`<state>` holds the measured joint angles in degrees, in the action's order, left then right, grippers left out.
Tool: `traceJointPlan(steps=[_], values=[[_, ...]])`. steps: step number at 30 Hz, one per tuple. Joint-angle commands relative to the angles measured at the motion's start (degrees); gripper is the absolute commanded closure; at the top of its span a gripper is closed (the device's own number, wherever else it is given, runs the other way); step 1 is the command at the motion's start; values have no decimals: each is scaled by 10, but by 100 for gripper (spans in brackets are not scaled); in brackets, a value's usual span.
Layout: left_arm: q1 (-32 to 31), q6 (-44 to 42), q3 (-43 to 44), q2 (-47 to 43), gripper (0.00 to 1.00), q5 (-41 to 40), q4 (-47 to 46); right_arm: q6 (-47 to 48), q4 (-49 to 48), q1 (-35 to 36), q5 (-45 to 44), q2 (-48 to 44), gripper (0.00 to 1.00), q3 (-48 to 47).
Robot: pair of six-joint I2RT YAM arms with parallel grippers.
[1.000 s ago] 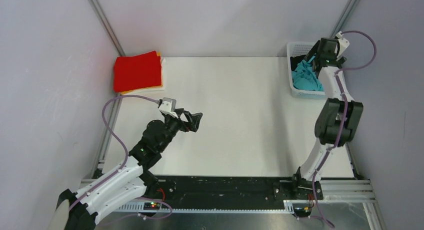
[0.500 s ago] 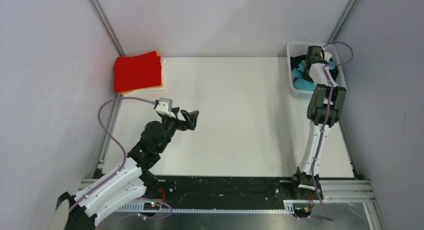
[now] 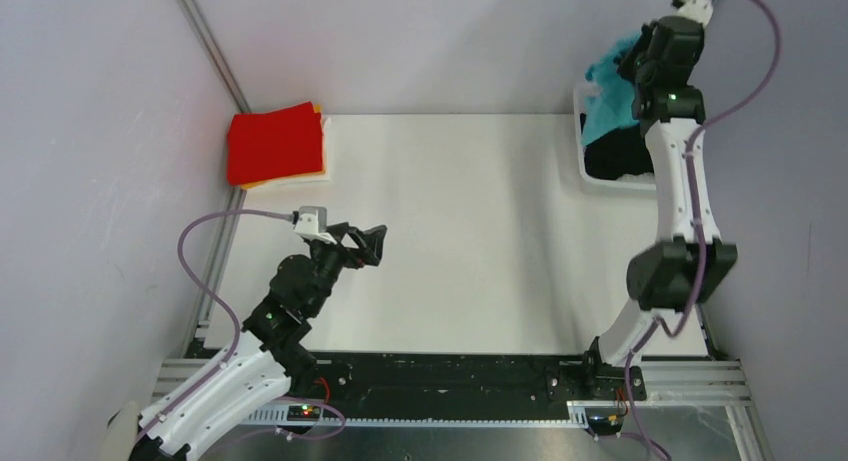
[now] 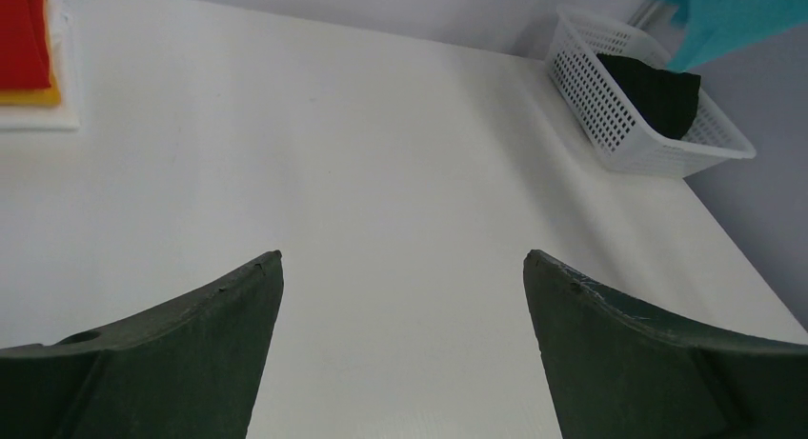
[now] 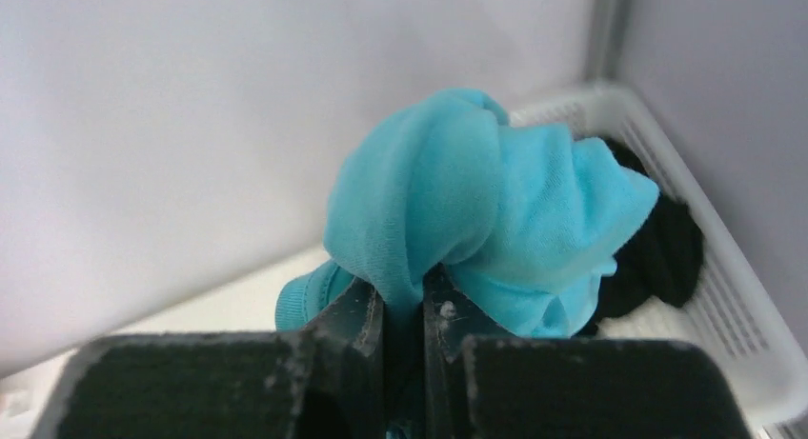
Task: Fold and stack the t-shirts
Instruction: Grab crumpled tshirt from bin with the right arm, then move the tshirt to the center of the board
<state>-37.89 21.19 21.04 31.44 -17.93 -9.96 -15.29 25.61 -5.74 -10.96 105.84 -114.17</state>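
A turquoise t-shirt (image 5: pixel 476 201) hangs bunched from my right gripper (image 5: pixel 403 287), whose jaws are shut on a fold of it. In the top view that t-shirt (image 3: pixel 606 93) is lifted above the white basket (image 3: pixel 612 185) at the table's far right corner. A black t-shirt (image 3: pixel 615 156) lies inside the basket. Folded t-shirts are stacked at the far left: red (image 3: pixel 275 141) on top, with orange and white edges showing beneath. My left gripper (image 3: pixel 378 243) hovers open over the white table's left half, nothing between its fingers (image 4: pixel 229 306).
The white table (image 3: pixel 470 231) is walled by grey panels on three sides, with metal frame posts (image 3: pixel 205 41) at the far corners. The basket (image 4: pixel 619 125) stands against the right edge. Both arm bases sit on the black rail at the near edge.
My right gripper went down into the basket, shut on the turquoise t-shirt and rose with it well above the basket. The left arm drifted slightly left and nearer, still open.
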Motion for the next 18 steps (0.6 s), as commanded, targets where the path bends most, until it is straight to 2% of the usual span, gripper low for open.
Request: traceJointPlan(steps=[1,5,10,15,18], values=[[0,43,-5,-26,0,-35,43,23,-60,49,75,-131,100,-18],[0,64,-15,-48,0,-57,79,23,-84,123,111,-221,100,-12],[0,96,-20,-66,0,-62,131,8,-93,196,158,-286,100,20],[1,131,-18,-86,0,-81,188,-23,-114,274,207,-363,100,139],[1,151,-23,-103,0,-86,206,-27,-132,338,205,-413,100,224]])
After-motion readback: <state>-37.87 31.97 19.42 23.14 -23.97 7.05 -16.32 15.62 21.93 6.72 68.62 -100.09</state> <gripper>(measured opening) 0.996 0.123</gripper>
